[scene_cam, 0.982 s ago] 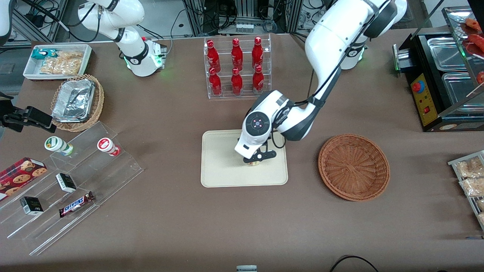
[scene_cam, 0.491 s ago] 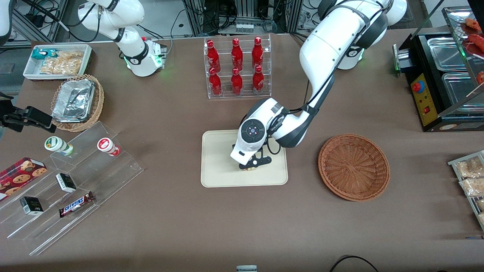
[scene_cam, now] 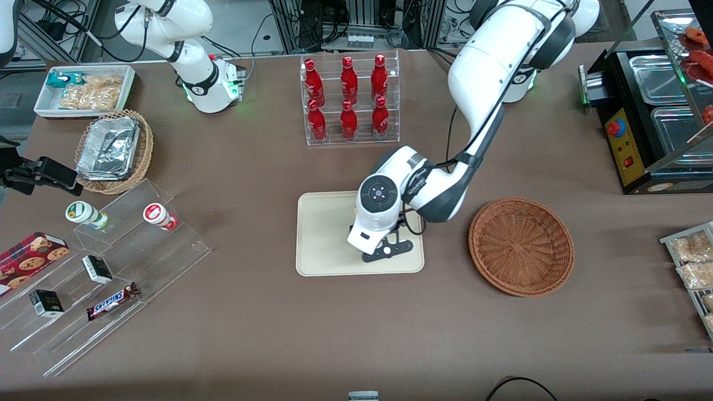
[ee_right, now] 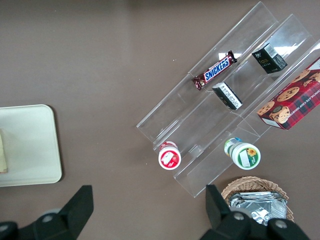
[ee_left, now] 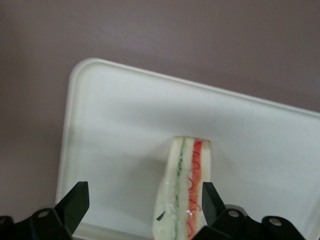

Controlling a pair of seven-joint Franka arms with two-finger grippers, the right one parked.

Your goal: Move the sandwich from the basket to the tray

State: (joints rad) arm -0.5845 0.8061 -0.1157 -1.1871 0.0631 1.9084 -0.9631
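Note:
The sandwich (ee_left: 184,190) stands on edge on the cream tray (ee_left: 115,125), its red and green layers showing. My left gripper (ee_left: 142,202) is open above it. In the front view the gripper (scene_cam: 384,252) is well above the tray (scene_cam: 323,245), near the tray's edge nearest the camera, and the wrist hides the sandwich. The reddish-brown basket (scene_cam: 521,245) beside the tray holds nothing. An edge of the sandwich (ee_right: 2,150) shows on the tray (ee_right: 30,145) in the right wrist view.
A clear rack of red bottles (scene_cam: 350,97) stands farther from the camera than the tray. Clear tiered shelves with snacks (scene_cam: 111,262), a tan basket of foil containers (scene_cam: 111,150) and a white snack bin (scene_cam: 83,89) lie toward the parked arm's end. A black warmer (scene_cam: 646,111) is at the working arm's end.
The gripper has shifted over the tray, nearer to the front camera. The bit of sandwich seen under it in the front view is now hidden.

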